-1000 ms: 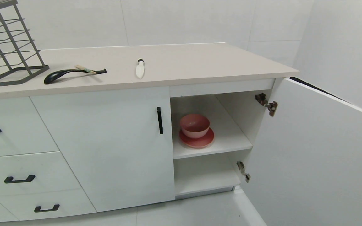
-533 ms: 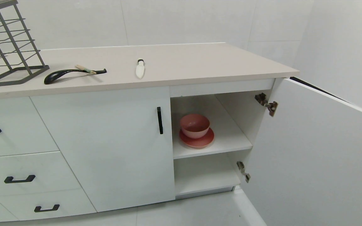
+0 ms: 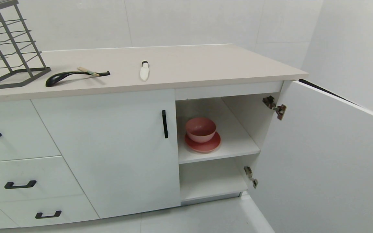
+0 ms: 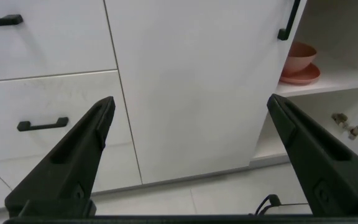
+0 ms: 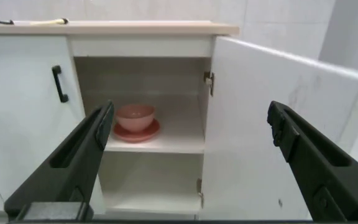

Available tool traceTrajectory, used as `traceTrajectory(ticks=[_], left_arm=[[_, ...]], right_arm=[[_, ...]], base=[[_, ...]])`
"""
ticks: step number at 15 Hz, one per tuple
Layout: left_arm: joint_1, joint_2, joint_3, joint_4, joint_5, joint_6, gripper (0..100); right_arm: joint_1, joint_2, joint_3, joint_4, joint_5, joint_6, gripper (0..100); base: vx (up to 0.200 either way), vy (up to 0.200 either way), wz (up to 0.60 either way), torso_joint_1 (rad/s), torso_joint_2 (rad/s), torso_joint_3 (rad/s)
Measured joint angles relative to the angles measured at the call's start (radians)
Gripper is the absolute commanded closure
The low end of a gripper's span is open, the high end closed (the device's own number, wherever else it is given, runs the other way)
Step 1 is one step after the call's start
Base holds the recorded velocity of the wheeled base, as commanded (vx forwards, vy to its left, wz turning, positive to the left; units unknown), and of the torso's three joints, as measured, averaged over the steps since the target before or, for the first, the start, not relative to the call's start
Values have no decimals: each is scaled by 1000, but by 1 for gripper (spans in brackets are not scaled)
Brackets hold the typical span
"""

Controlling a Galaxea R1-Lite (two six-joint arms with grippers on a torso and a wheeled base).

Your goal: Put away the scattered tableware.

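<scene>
Left gripper (image 4: 190, 102) and right gripper (image 5: 190, 108) both wide, empty. Bowl (image 3: 200, 129) on plate (image 3: 203, 146), upper shelf (image 3: 238, 142). Black spoon (image 3: 73, 76), chopsticks (image 3: 87, 71) I think, and white knife (image 3: 144, 71) lie near countertop (image 3: 206, 64) front edge. I move the right arm toward the bowl next.

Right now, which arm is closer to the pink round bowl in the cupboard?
Right, it seems: the right gripper faces the pink round bowl almost straight on, while the left gripper sits before the closed white door beside it.

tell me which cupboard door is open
The right door, swung out on its hinges, baring the shelf with the pink bowl on a plate. The left door, with the black handle, is shut.
</scene>
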Motion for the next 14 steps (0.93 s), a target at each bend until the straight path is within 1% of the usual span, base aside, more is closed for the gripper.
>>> traceTrajectory(ticks=[2,3,4,5,6,7,9,12,13,14], left_arm=[[-1,-4,0,0,2,1,0],[-1,-5,0,0,2,6,0],[-1,-6,0,1,1,12,0],[-1,-6,0,1,1,29,0],[-1,-9,0,2,2,33,0],[-5,-13,0,1,2,25,0],[-7,-19,0,2,2,10,0],[-8,-23,0,3,-7,6,0],[-8,-23,0,3,-19,4,0],[-8,-24,0,3,-47,3,0]], right_arm=[[-15,-49,39,28,-105,-14,0],[-17,-63,65,45,-124,-28,0],[-19,-70,76,81,-133,-37,0],[-19,-79,83,151,-169,-45,0],[-20,-81,87,207,-190,-45,0],[-19,-86,88,244,-217,-36,0],[-18,-89,89,242,-223,-32,0],[-17,-91,89,242,-223,-30,0],[-17,-91,89,242,-223,-29,0],[-18,-91,89,242,-223,-29,0]], base=[[0,0,0,0,0,0],[0,0,0,0,0,0],[0,0,0,0,0,0],[0,0,0,0,0,0],[0,0,0,0,0,0],[0,0,0,0,0,0],[0,0,0,0,0,0],[0,0,0,0,0,0],[0,0,0,0,0,0],[0,0,0,0,0,0]])
